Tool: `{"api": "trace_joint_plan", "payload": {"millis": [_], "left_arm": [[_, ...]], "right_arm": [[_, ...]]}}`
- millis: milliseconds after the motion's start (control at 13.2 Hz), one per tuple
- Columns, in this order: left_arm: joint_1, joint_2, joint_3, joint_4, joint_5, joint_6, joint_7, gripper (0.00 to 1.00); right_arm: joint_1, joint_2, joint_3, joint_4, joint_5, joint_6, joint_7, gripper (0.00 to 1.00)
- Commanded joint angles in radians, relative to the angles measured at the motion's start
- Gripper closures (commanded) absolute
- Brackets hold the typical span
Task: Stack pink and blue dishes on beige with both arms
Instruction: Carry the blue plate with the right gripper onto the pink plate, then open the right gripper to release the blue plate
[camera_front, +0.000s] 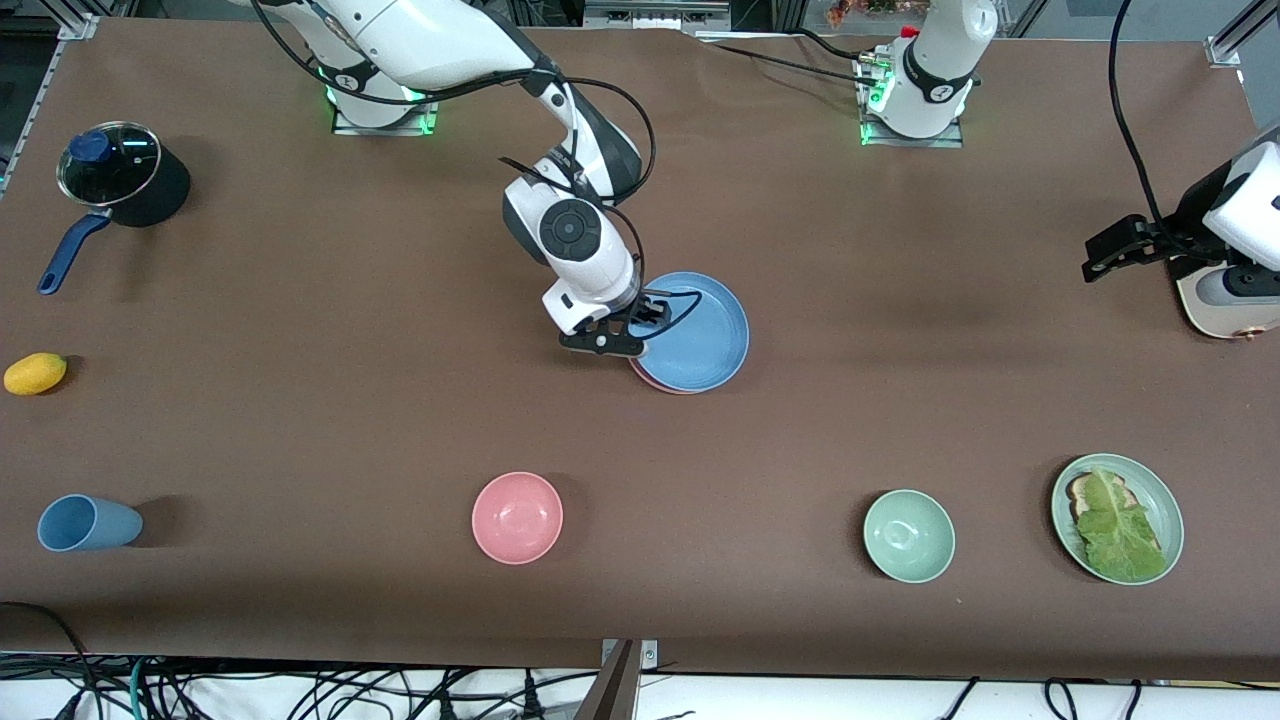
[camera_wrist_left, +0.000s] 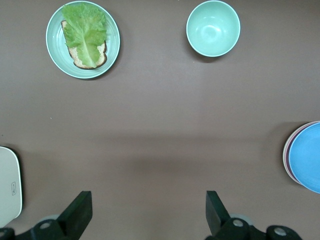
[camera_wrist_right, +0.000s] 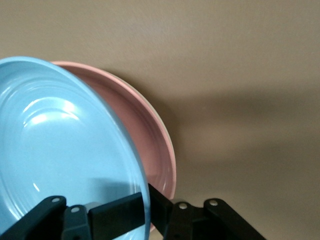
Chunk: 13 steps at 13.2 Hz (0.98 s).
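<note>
At mid-table, the right gripper (camera_front: 622, 338) pinches the rim of the blue plate (camera_front: 700, 330), tilted over the pink plate (camera_wrist_right: 145, 130), under which a beige plate's edge (camera_wrist_right: 161, 121) seems to show. Final stacking step; next, lower and release. Left gripper (camera_wrist_left: 145, 212) waits, spread, over bare table. No writing is legible.

Brown table (camera_front: 300, 420): pot (camera_front: 125, 180), lemon (camera_front: 35, 373), blue cup (camera_front: 85, 523), pink bowl (camera_front: 517, 517), green bowl (camera_front: 908, 535), lettuce plate (camera_front: 1160, 495), plate stack (camera_front: 700, 340).
</note>
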Motion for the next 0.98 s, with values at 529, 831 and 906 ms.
{"api": "trace_joint_plan", "payload": {"millis": [529, 831, 906], "left_arm": [[0.003, 0.032, 0.003, 0.073, -0.019, -0.001, 0.021, 0.0], [0.007, 0.032, 0.003, 0.075, -0.02, -0.001, 0.021, 0.0], [0.007, 0.032, 0.003, 0.075, -0.02, -0.001, 0.021, 0.0]], "right_arm": [[0.021, 0.002, -0.045, -0.001, -0.011, -0.012, 0.016, 0.0], [0.014, -0.119, -0.14, 0.007, -0.037, -0.101, -0.013, 0.0], [0.008, -0.141, -0.163, 0.016, -0.029, -0.123, -0.03, 0.0]]}}
